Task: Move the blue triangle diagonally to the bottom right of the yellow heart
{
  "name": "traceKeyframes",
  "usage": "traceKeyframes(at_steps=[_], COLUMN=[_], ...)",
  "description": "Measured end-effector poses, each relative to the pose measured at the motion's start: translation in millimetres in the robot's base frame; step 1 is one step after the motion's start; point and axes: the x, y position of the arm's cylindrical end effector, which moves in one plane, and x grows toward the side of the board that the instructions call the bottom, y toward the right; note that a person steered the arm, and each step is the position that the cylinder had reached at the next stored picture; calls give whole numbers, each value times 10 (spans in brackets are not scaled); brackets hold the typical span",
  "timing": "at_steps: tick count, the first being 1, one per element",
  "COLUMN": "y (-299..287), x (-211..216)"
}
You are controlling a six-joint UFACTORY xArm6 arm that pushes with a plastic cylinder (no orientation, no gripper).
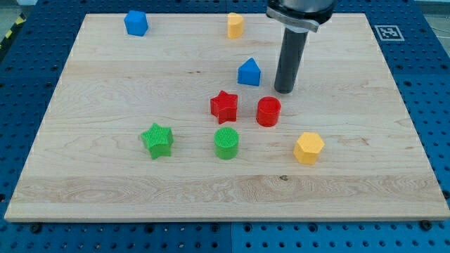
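Note:
The blue triangle (249, 72) lies on the wooden board a little above its middle. The yellow heart (235, 25) lies near the board's top edge, above and slightly left of the triangle. My tip (284, 91) rests on the board just right of the blue triangle and slightly lower, with a small gap between them. The tip is also just above and right of the red cylinder (268, 112).
A red star (224, 106) lies below the triangle. A green cylinder (226, 143) and a green star (157, 140) lie lower left. A yellow hexagon (309, 148) lies lower right. A blue block (136, 22) lies at the top left. The board's edge (225, 219) runs along the bottom.

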Motion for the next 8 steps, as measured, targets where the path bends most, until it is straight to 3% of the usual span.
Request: traceKeyframes(at_steps=[3,7,8], y=[-361,-318,-628], x=[1,-119,-68])
